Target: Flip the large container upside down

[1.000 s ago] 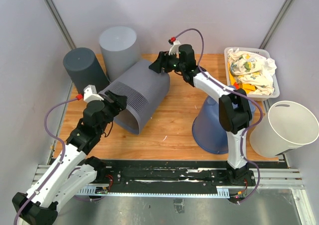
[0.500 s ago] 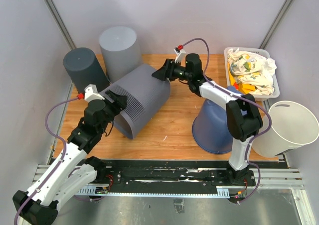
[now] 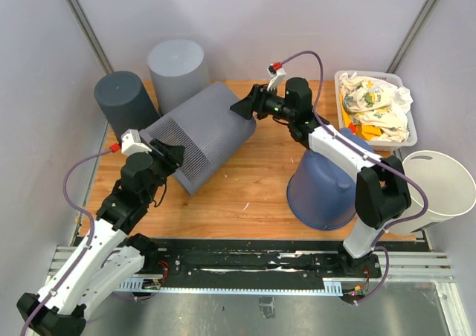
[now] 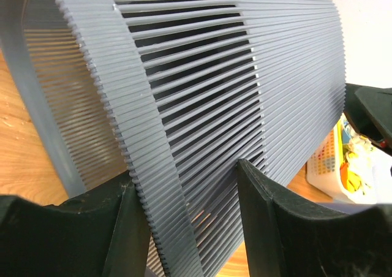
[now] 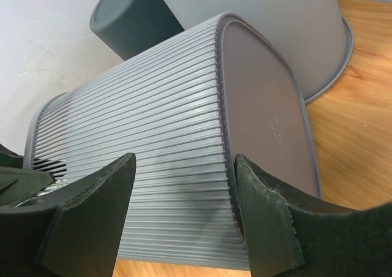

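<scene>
Wooden worktop (image 3: 260, 180) carries everything. The large container (image 3: 204, 131), ribbed grey with slotted walls, lies on its side diagonally across the worktop. Its open mouth points to the near-left and its flat base to the far-right, so it is not upside down. It cannot be told whether its whole length rests on the wood.

A blue bin (image 3: 323, 191) stands mouth-down on the near side of the container's base end, apart from it. A white bin (image 3: 431, 191) stands mouth-up beyond the blue bin, well apart from the container. A light grey bin (image 3: 176, 67) stands mouth-down just behind the container's middle. A dark grey bin (image 3: 123, 102) stands mouth-down just beside the container's mouth end, on the far side. A white basket (image 3: 342, 74) holding crumpled cloths (image 3: 372, 98) sits well out past the container's base end.

The left jaws are at the container's mouth and straddle the rim wall, one finger inside and one outside over the slots. They are partly apart. The outer finger is against the ribs, but it cannot be told whether the pair clamps the wall.

The right jaws are at the container's base end, at its upper edge. They are spread wide on either side of the corner where the ribbed wall meets the flat base. They are not clamped on anything, and contact is unclear.
</scene>
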Robot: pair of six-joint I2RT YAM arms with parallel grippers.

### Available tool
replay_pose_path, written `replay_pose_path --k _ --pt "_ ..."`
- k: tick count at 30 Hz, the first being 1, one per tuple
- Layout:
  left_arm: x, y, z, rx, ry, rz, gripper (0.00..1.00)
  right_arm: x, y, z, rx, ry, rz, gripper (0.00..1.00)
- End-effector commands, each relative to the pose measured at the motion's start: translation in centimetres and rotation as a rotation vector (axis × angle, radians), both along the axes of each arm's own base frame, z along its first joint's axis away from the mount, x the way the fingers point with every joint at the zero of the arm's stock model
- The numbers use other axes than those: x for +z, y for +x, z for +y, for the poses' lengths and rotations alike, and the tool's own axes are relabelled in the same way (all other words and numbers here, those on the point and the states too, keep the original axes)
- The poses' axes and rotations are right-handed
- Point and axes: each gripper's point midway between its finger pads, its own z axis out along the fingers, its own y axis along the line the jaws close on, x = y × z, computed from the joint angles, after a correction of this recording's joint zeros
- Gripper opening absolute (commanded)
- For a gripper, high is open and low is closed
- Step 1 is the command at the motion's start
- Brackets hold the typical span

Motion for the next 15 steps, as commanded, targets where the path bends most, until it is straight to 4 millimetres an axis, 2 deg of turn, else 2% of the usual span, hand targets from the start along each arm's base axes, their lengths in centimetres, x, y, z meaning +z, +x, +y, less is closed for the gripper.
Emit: replay_pose_path --k 1,7,15 --pt "-0.4 0.1 -0.4 -0.026 0.022 0.003 0.53 6.4 -5.6 3.1 0.148 0.045 -0.152 0.66" --pt "-0.5 0.3 -1.5 -0.073 -0.002 -0.009 0.6 8.1 -7.7 3.6 0.174 0.041 -0.185 0.66" --pt "-1.2 0.5 -3.5 -0.159 -0.061 -0.028 0.64 10.5 -9.7 2.3 0.148 0.032 -0.233 0.65"
